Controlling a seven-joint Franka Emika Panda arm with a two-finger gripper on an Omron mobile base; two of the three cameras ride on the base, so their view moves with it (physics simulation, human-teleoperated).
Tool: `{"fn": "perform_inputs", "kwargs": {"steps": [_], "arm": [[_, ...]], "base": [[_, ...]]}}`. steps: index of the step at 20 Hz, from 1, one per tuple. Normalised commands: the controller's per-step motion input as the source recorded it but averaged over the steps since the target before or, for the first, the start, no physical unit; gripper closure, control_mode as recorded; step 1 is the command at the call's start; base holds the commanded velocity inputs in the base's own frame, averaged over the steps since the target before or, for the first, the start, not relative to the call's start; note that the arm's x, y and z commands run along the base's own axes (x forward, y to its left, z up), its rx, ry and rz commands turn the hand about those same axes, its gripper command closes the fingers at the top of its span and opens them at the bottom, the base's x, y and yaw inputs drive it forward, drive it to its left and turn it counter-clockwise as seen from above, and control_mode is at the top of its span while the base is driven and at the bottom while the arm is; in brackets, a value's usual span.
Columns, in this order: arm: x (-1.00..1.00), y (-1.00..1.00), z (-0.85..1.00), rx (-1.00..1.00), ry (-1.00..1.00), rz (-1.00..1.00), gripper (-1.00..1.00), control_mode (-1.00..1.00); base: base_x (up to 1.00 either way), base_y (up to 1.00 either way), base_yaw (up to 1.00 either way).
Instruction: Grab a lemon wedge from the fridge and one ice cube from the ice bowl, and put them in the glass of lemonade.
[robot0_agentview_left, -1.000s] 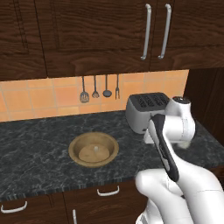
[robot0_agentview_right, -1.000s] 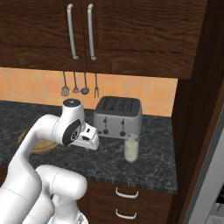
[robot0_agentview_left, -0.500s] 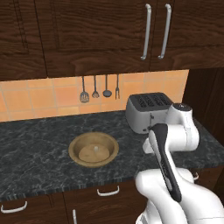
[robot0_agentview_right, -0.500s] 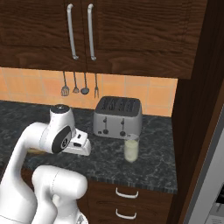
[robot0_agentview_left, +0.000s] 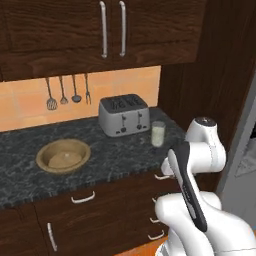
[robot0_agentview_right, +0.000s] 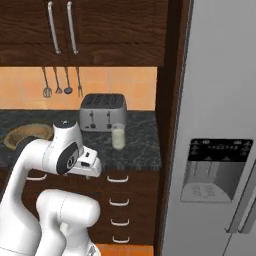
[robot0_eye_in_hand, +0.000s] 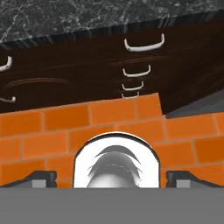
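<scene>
The glass of lemonade (robot0_agentview_left: 158, 134) stands on the dark counter just right of the toaster, also seen as the glass (robot0_agentview_right: 118, 136). Further left sits the wooden ice bowl (robot0_agentview_left: 63, 155), partly behind my arm as the bowl (robot0_agentview_right: 27, 134); a small ice cube can be made out in it. The grey fridge (robot0_agentview_right: 220, 90) with its black dispenser (robot0_agentview_right: 215, 170) stands shut at the right, so the lemon wedge is hidden. My gripper (robot0_eye_in_hand: 113, 178) is open with nothing in it. It hangs low in front of the drawers and points down at the floor.
A silver toaster (robot0_agentview_left: 124, 115) stands at the back of the counter (robot0_agentview_left: 115, 157), with utensils (robot0_agentview_left: 62, 92) hanging on the wall. Drawers with white handles (robot0_agentview_right: 119, 179) lie below the counter. A dark wood panel (robot0_agentview_right: 172, 100) separates counter and fridge. The floor (robot0_eye_in_hand: 65, 127) is orange brick.
The whole picture has shifted: the base has driven right, bringing the fridge into the right view. My arm is held much as before in front of the counter. The gripper stays open.
</scene>
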Motion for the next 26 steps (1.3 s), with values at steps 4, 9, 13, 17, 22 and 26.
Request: {"fn": "perform_inputs", "kwargs": {"steps": [4,9,13,17,22,26], "arm": [[0.0,0.0,0.0,0.0,0.0,0.0,-1.0,1.0],[0.0,0.0,0.0,0.0,0.0,0.0,-1.0,1.0],[0.0,0.0,0.0,0.0,0.0,0.0,-1.0,1.0],[0.0,0.0,0.0,0.0,0.0,0.0,-1.0,1.0],[0.0,0.0,0.0,0.0,0.0,0.0,-1.0,1.0],[0.0,0.0,0.0,0.0,0.0,0.0,-1.0,1.0]], "base": [[-0.27,-1.0,-0.32],[0.34,-0.99,0.01],[0.32,-0.87,0.2],[0.01,-0.77,0.19],[-0.07,-0.64,0.13],[-0.15,-0.52,0.09]]}}
